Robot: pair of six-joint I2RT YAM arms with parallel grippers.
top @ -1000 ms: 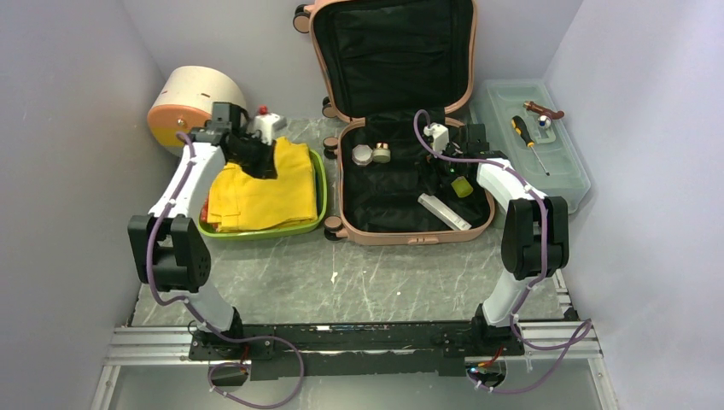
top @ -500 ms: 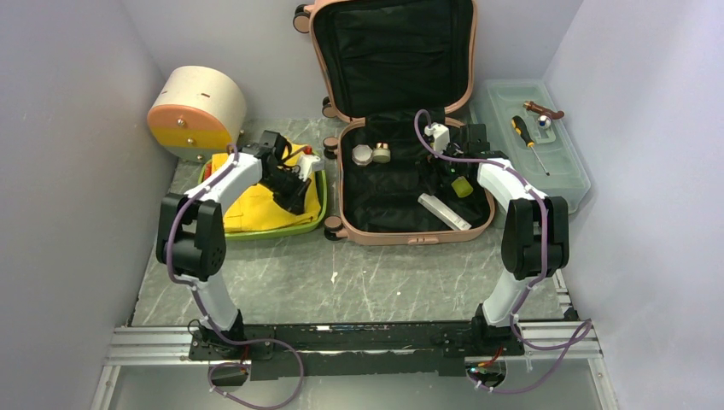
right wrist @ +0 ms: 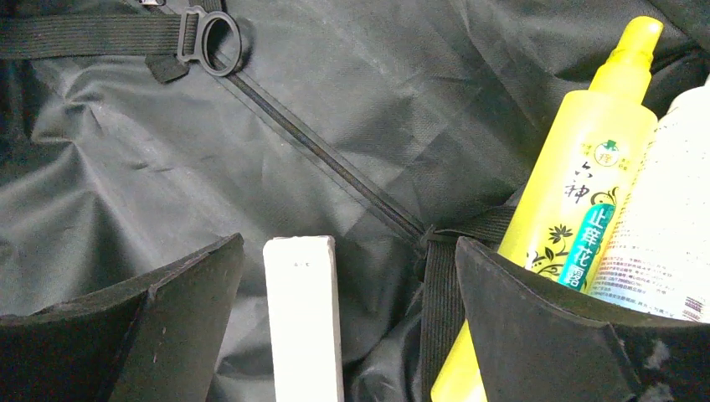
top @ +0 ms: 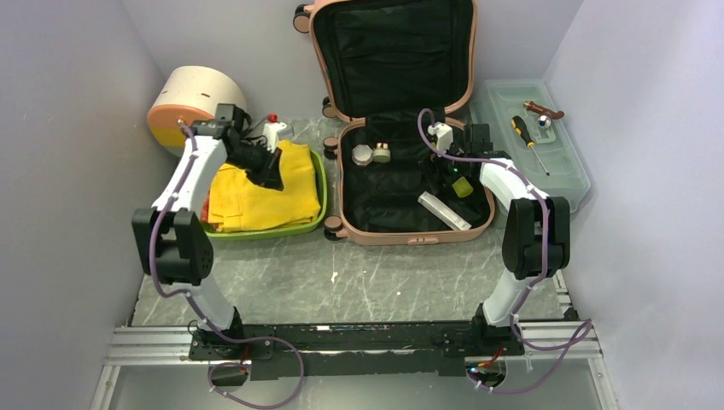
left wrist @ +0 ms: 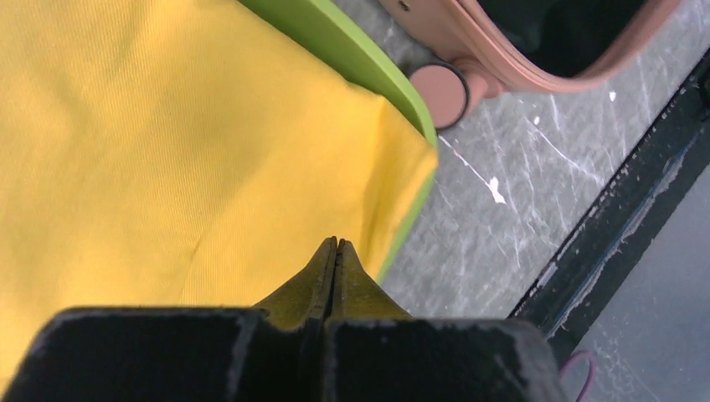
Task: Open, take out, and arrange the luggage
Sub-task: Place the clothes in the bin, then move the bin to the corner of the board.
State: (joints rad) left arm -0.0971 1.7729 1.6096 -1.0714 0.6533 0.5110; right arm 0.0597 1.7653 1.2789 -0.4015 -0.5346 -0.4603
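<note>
The luggage (top: 410, 237), a salmon-pink suitcase, lies open at the back centre with its lid leaning on the wall. On its black lining (right wrist: 251, 126) lie a long white box (right wrist: 303, 318), a yellow spray bottle (right wrist: 586, 184), a white bottle (right wrist: 670, 226) and two small jars (top: 363, 155). My right gripper (right wrist: 349, 243) hangs open inside the case, the white box's end between its fingers without contact. My left gripper (left wrist: 336, 243) is shut and empty, just above a folded yellow cloth (left wrist: 151, 151) in a green tray (top: 265, 232) left of the case.
A cream round box with orange drawers (top: 192, 107) stands back left. A translucent toolbox (top: 534, 171) with a screwdriver (top: 529, 143) on its lid sits at the right wall. A suitcase wheel (left wrist: 444, 84) is close to the tray.
My left arm swung over the tray's right side half a second ago and has come back to the cloth's far part. The right arm has hardly moved.
</note>
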